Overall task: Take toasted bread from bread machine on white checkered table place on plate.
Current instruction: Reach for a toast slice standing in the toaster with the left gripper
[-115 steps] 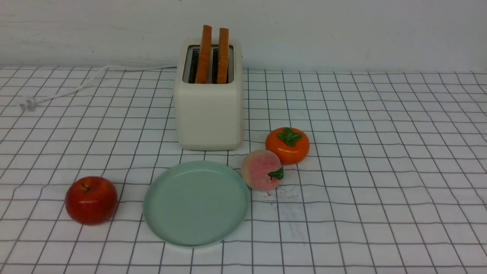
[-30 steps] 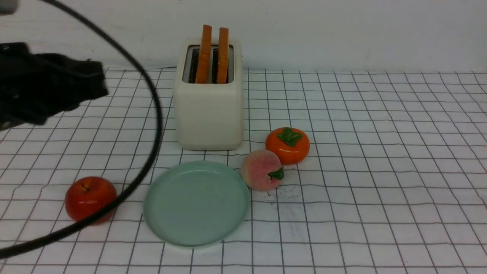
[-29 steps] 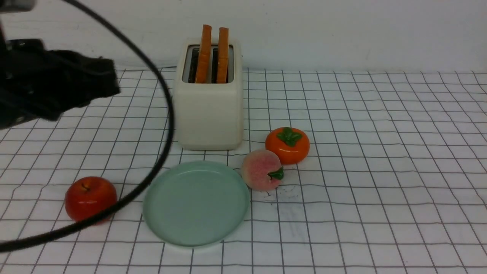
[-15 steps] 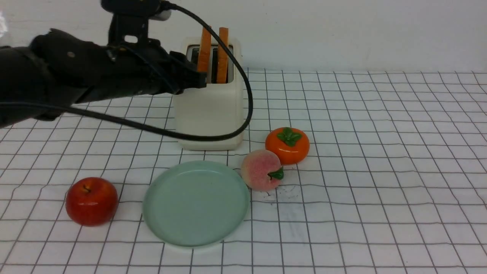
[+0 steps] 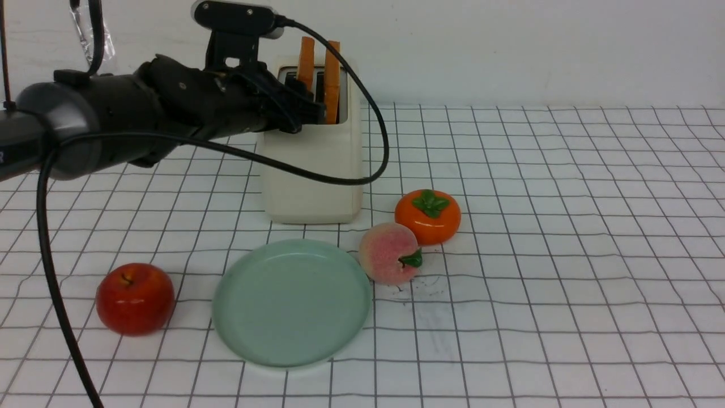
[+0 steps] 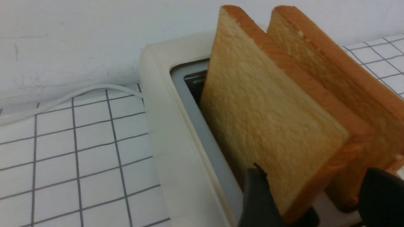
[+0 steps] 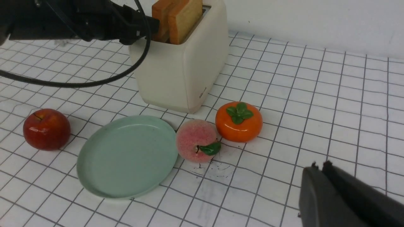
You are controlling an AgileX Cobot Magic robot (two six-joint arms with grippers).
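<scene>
The cream-white bread machine (image 5: 311,170) stands at the back of the white checkered table (image 5: 566,238). Two slices of toasted bread (image 5: 332,73) stick up from its slots. My left gripper (image 5: 312,111) has reached the top of the bread machine from the left. In the left wrist view this gripper (image 6: 318,195) is open, its dark fingers (image 6: 258,198) standing either side of the slices' near corner, the nearer slice (image 6: 268,126) in front. The mint-green plate (image 5: 291,303) lies bare in front of the bread machine. My right gripper (image 7: 318,165) is shut on nothing, above the table at the right.
A red apple (image 5: 135,297) sits left of the plate. A pink peach (image 5: 391,253) touches the plate's right rim, and an orange persimmon (image 5: 427,216) is behind it. The left arm's black cable (image 5: 340,180) hangs across the bread machine's front. A white power cord (image 6: 63,97) trails away behind.
My left arm has swung in from the left edge to the top of the bread machine, and its jaws have opened. The toasted bread, plate and fruit have not moved.
</scene>
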